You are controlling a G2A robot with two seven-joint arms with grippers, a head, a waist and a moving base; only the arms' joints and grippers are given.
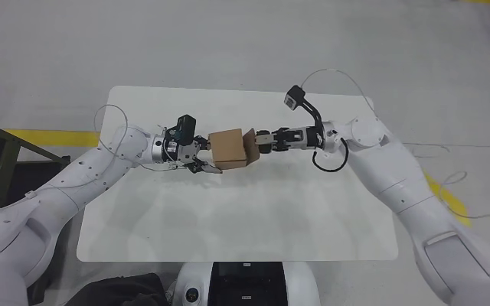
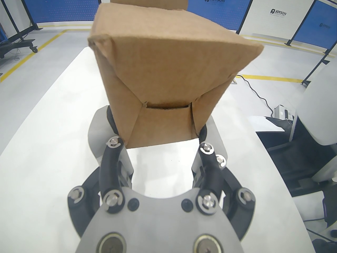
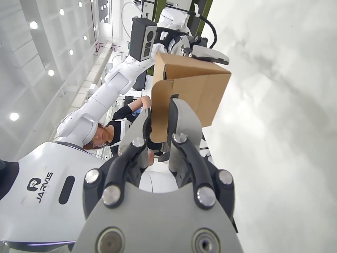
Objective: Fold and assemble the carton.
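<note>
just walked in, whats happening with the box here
The robot holds a brown carton between both arms over the white table. The left hand grips one end of it, which looks already folded shut. The right hand pinches a rounded flap at the opposite end. That flap stands open, so the carton isn't fully assembled yet.
</note>
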